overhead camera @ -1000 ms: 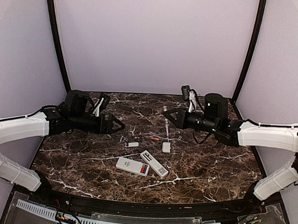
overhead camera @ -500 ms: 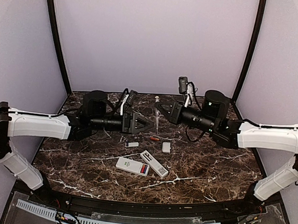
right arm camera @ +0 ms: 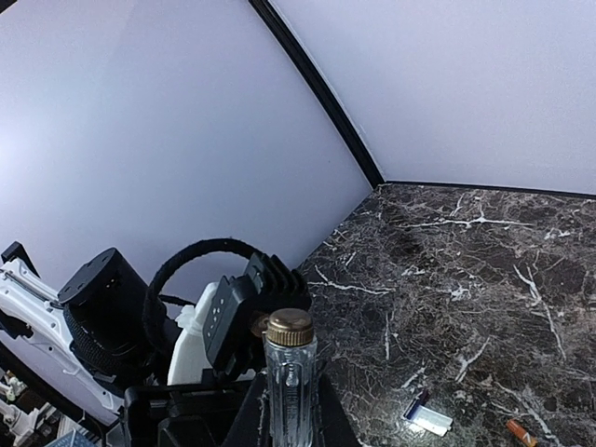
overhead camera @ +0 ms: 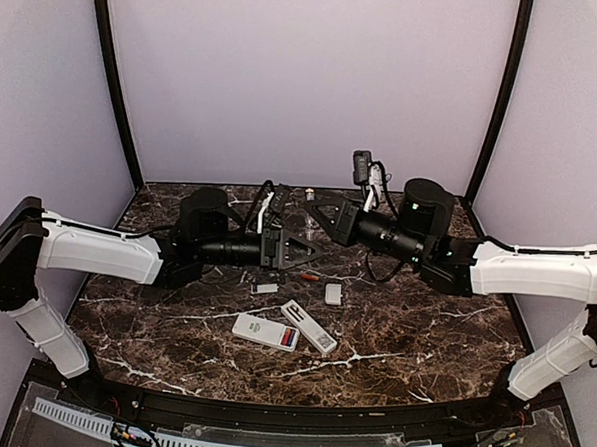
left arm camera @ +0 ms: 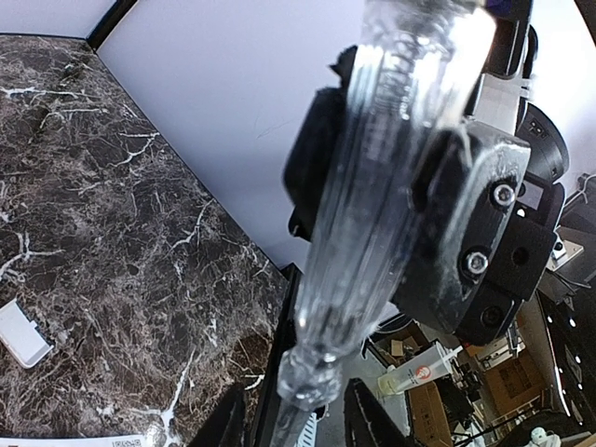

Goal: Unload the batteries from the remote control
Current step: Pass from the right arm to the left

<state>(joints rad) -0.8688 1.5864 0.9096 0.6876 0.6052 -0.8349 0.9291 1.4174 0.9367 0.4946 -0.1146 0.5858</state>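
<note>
Swung rightward, my left fingers loosely straddle the screwdriver my right fingers clench; batteries look light, slick, best prised endwise.

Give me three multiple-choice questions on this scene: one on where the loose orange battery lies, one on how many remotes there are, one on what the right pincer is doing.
1. The loose orange battery lies: A inside a remote; B on the table near a white cover plate; C held in the air.
2. Remotes on the table: A one; B two; C four.
3. The right pincer is: A open and empty; B shut on a battery; C shut on a clear-handled screwdriver.
Answers: 1 B, it rests on bare marble. 2 B, a wide remote and a narrow remote lie next to each other. 3 C, the right wrist view shows the handle in its grip.
</note>
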